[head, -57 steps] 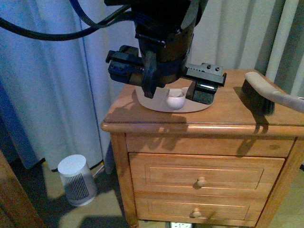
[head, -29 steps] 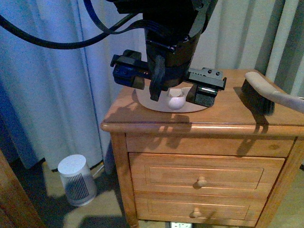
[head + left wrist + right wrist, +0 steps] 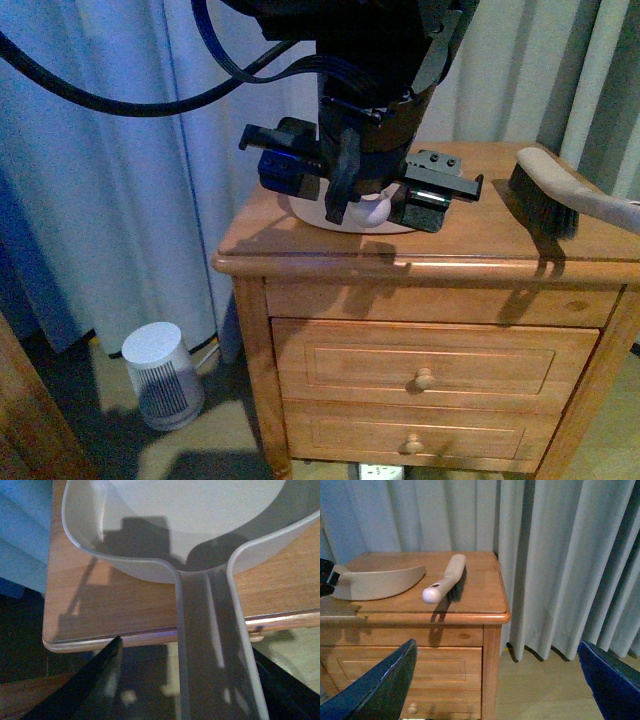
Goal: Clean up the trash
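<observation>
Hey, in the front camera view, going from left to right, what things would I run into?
small white ribbed canister → left gripper → brush

The dustpan [image 3: 200, 515] between the fingers of your left gripper [image 3: 381, 207] is smooth moulded plastic, pale, with a soft satin sheen. The fingers [image 3: 100, 680] themselves look dark and matt. Beneath the gripper, the nightstand [image 3: 480, 240] is warm wood under a glossy varnish that catches light along its front edge. To the gripper's right, the brush [image 3: 445, 577] has a smooth pale plastic handle and dark, matt bristles. Beyond the gripper, the curtain [image 3: 560, 555] is soft, matt cloth in folds.
</observation>
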`<state>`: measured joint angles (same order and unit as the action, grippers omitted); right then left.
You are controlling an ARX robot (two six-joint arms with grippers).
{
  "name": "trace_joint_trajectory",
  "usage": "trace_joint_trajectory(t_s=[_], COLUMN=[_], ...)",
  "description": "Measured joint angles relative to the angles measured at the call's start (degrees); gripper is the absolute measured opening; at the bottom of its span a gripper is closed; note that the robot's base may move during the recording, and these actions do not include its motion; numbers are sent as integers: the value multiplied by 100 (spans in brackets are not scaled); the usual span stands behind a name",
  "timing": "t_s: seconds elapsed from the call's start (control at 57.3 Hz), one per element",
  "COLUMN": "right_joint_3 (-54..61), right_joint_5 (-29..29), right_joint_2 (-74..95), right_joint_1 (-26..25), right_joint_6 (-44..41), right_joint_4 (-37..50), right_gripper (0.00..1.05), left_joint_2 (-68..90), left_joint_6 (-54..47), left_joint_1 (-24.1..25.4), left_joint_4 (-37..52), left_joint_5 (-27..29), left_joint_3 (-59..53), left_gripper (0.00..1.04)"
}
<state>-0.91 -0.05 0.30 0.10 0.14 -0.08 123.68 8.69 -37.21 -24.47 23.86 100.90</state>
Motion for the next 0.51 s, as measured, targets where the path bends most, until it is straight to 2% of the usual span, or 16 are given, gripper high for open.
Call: trace_joint_trajectory(t_s=[0.174,0.506], right_joint_3=[0,0], right_joint_5=[0,0], right_joint_2=[0,0], right_joint_1=[0,0], right_joint_6=[0,0], right_joint_4=[0,0], right_gripper=[97,97], left_joint_2=[0,-55], left_joint_6=[20,20], left_joint_1=[0,20], left_joint_4=[-13,216], left_joint_5=[-4,-24], left_joint_3=[0,-127], left_gripper=[31,30])
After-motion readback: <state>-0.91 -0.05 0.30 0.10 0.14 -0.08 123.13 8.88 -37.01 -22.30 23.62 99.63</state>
